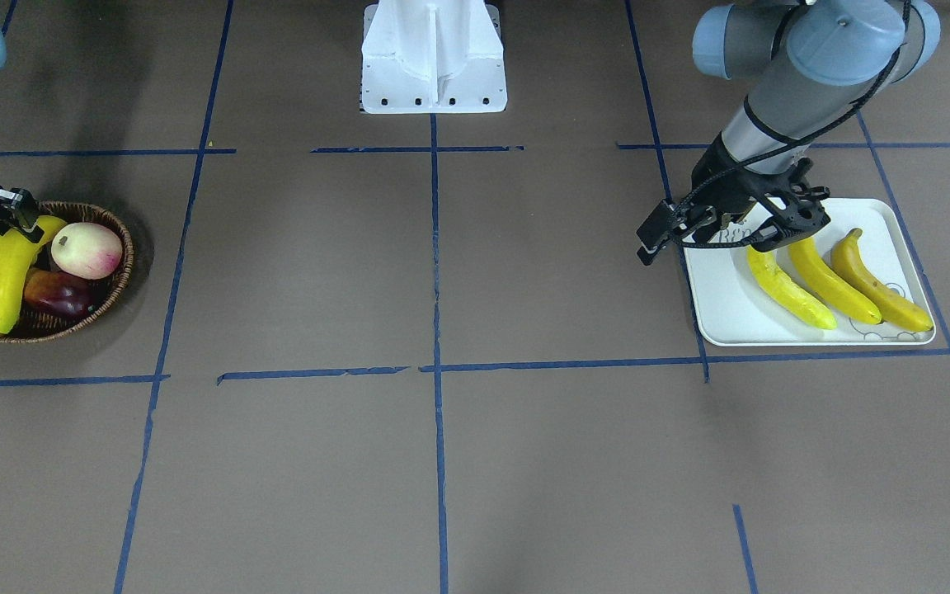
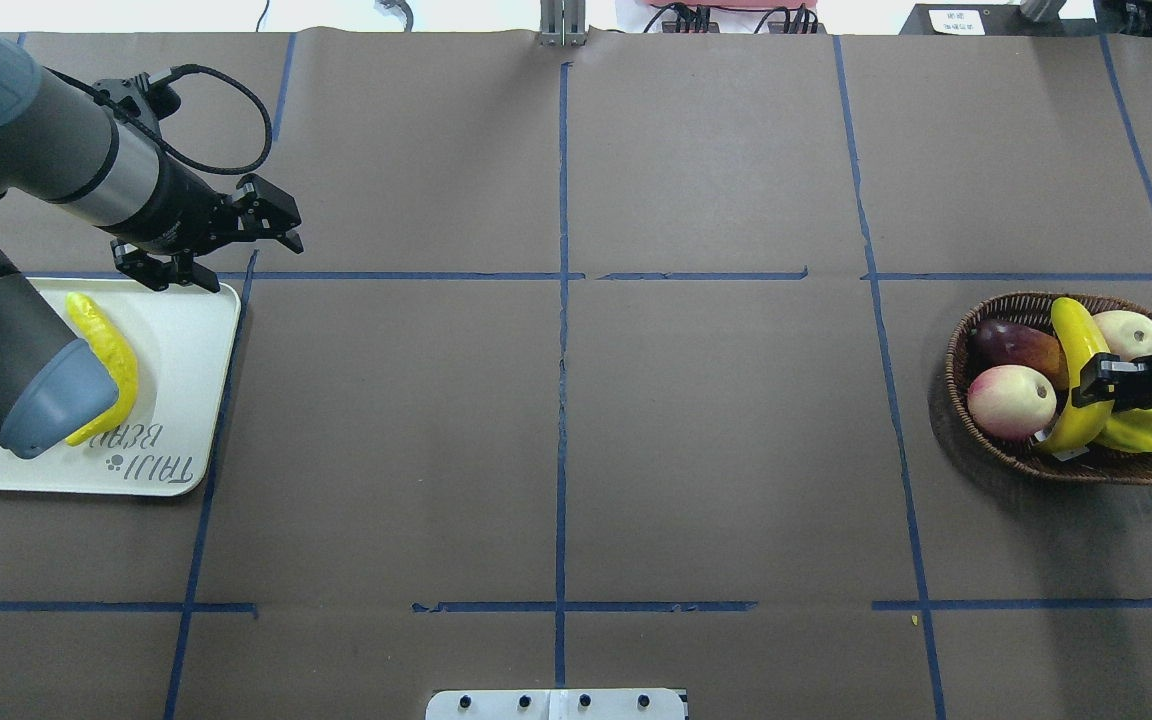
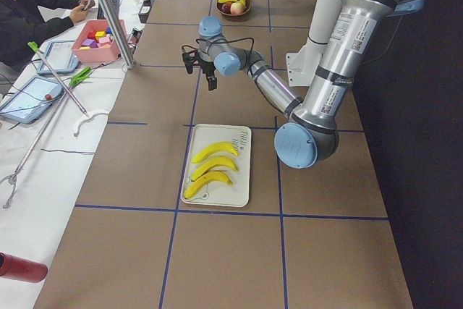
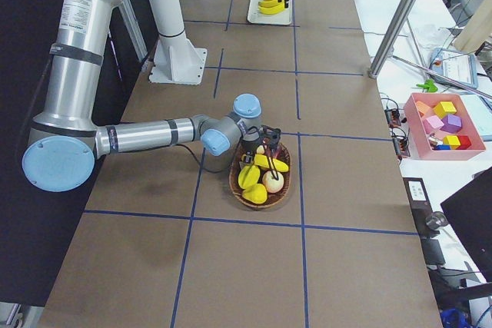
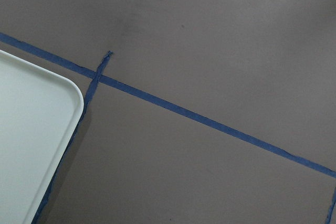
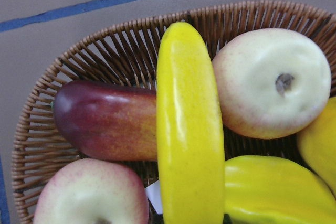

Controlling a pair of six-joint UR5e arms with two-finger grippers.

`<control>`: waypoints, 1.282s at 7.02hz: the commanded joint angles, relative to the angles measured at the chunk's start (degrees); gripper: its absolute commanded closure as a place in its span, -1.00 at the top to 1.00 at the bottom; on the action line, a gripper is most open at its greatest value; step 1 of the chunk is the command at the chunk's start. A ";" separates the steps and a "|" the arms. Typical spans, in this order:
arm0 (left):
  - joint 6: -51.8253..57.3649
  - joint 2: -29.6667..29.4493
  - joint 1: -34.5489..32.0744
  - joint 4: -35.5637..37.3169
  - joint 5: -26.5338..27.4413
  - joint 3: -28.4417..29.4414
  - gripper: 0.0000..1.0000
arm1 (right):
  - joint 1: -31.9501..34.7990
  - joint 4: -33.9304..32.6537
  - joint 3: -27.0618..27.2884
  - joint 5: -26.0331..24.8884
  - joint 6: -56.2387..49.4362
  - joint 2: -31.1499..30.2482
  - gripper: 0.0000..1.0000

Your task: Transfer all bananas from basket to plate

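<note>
Three bananas (image 1: 830, 280) lie side by side on the pale plate (image 1: 731, 313), the rightmost one duller. In the overhead view only one of these bananas (image 2: 106, 365) shows on the plate (image 2: 186, 400); the arm hides the others. My left gripper (image 2: 251, 262) hovers open and empty over the plate's far corner. A fourth banana (image 2: 1076, 340) lies across the fruit in the wicker basket (image 2: 1086, 470). My right gripper (image 2: 1071, 405) is closing on this banana (image 6: 189, 129), a finger on either side.
The basket (image 1: 108, 297) also holds two peaches (image 1: 86, 250), a dark red mango (image 2: 1016, 345) and yellow starfruit (image 2: 1136, 430). The white robot base (image 1: 434, 58) stands mid-table. Blue tape lines cross the brown table. A person (image 3: 36, 5) sits at a side desk.
</note>
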 commanded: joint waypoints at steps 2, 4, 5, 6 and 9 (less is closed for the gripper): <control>0.00 0.44 0.00 -0.02 0.09 -0.39 0.99 | 10.83 -0.76 5.90 7.29 -6.27 -2.77 -1.00; 0.00 0.53 0.00 -0.02 0.09 -0.39 1.00 | 17.61 -17.26 14.84 7.87 -24.66 -2.54 -1.00; 0.00 0.53 0.00 -0.02 0.09 -0.30 0.99 | 20.77 -28.68 18.19 7.69 -34.25 1.47 -1.00; 0.00 0.27 0.09 -0.02 0.01 -0.30 0.99 | 21.67 -36.28 18.23 8.04 -35.21 10.56 -1.00; 0.00 -0.17 0.53 -0.81 -0.17 0.22 0.99 | 6.71 -40.40 11.50 10.85 -22.97 32.81 -1.00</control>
